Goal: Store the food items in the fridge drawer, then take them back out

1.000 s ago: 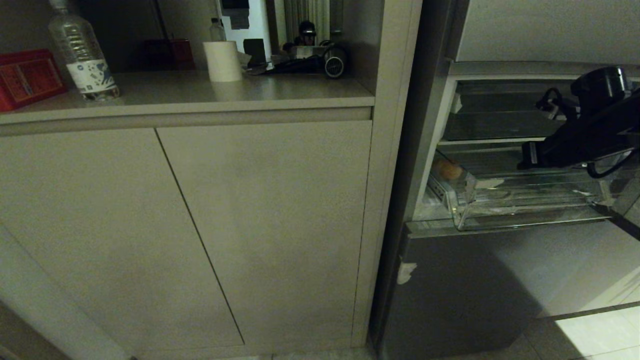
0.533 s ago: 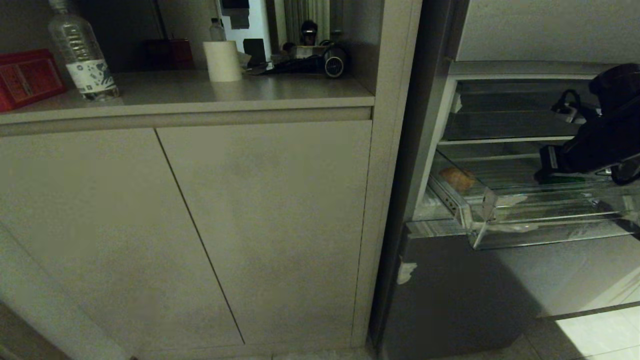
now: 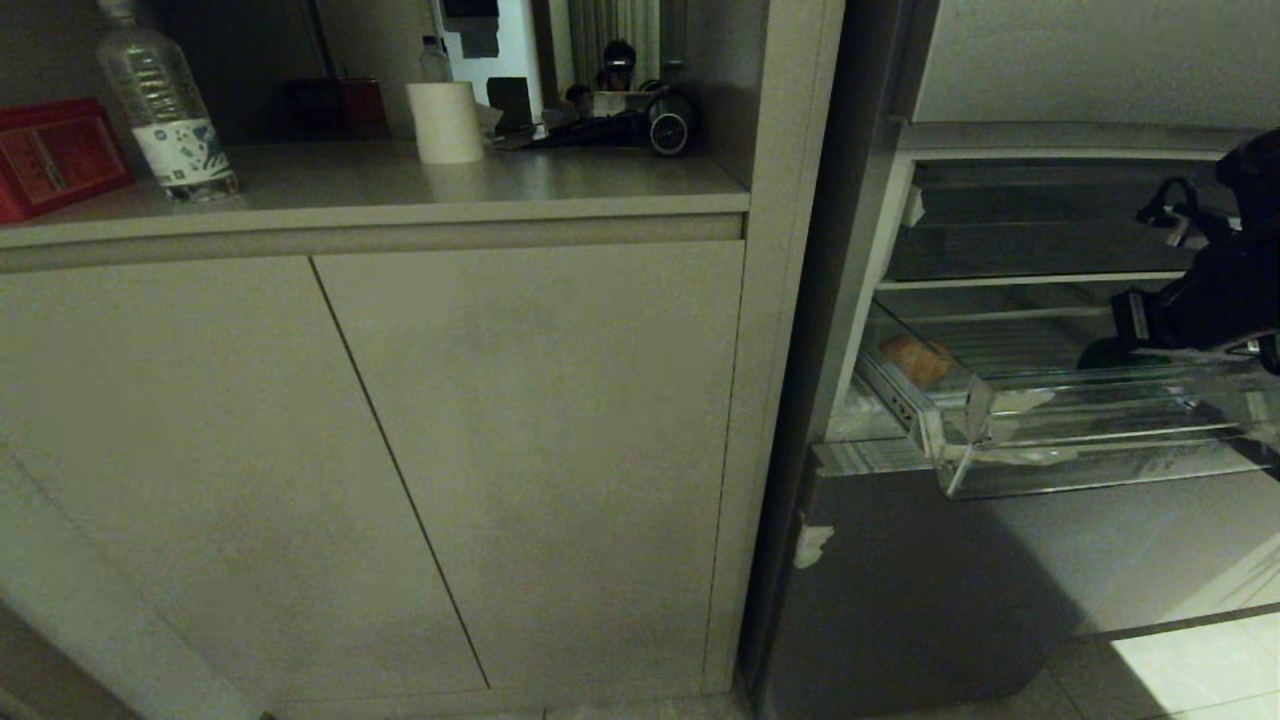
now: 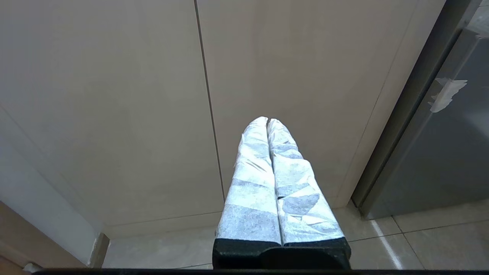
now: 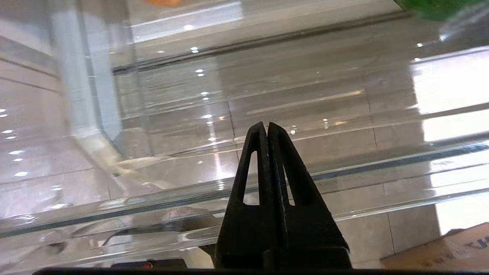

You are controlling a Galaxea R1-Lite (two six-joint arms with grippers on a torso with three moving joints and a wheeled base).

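- Jutting out of the open fridge, the fridge drawer (image 3: pixel 1060 440) is a wide, shallow tray of clear plastic with a ribbed floor, a thick angled front lip and scraps of white tape near its left front corner.
- 2 food items lie inside it: a rough brownish-orange piece (image 3: pixel 915 358) at the back left and a dark green, glossy, rounded piece (image 3: pixel 1112 354) further right, well apart.
- The black right arm reaches in from the right edge of the head view, and its wrist body hides part of the green piece.
- The right end effector (image 5: pixel 267 128) has slim black triangular fingers with cut-out windows, clenched together on nothing, hovering over the drawer's front part.
- Only the right wrist view shows that tip; there the green piece (image 5: pixel 439 7) is just a sliver at the frame's edge, with pale floor tiles visible through the plastic.
- The left end effector (image 4: pixel 267 123), wrapped in crinkled white tape, is clenched and empty, pointing at a smooth beige cabinet door (image 4: pixel 114 107); the head view misses it.
- On the tabletop (image 3: pixel 400 185) above the cabinet stand a clear water bottle (image 3: pixel 165 105), a red box (image 3: pixel 55 155) and a white roll (image 3: pixel 445 122).
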